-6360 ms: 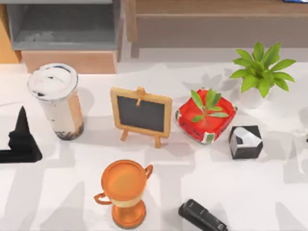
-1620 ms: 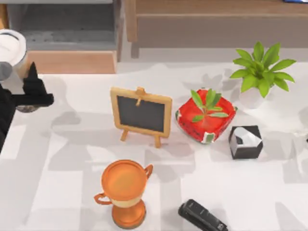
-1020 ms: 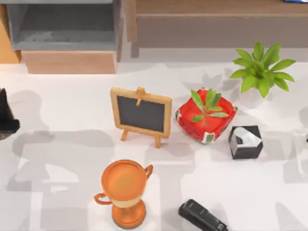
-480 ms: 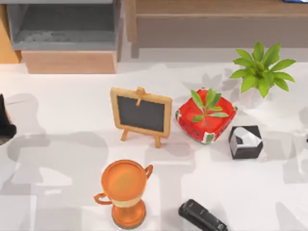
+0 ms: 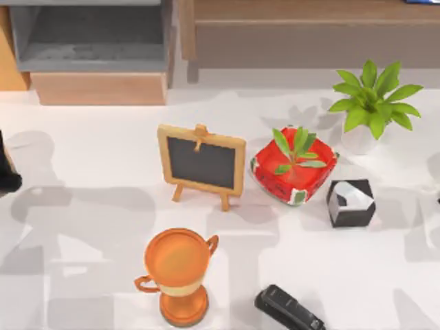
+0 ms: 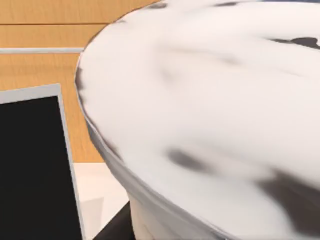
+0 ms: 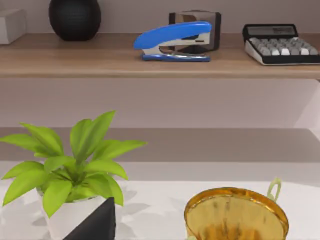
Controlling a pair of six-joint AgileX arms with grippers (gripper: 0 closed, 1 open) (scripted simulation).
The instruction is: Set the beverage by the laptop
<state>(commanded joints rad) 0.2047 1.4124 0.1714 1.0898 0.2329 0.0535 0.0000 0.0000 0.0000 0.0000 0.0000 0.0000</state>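
The left gripper [image 5: 5, 165] is hanging at the top view's left edge, far out to the left of the chalkboard [image 5: 201, 163]. Through its wrist camera the beverage [image 6: 210, 115] is looming right up close, its white domed lid towards the lens, and the laptop [image 6: 30, 170] is standing just beside it with its dark screen facing in. Whether the tool is pinching the cup or spread off it, the pictures are not telling.

The danger is looking plain. The cup is tall, so a sideways drag on release would likely be tipping it into that screen. Letting go before the base is seated flat could be toppling it too.

Room is opening up between the gripper and the chalkboard: bare white tabletop. The orange trophy [image 5: 177, 275] is sitting in front of the chalkboard, well clear. The right arm is parked well off to the chalkboard's right.
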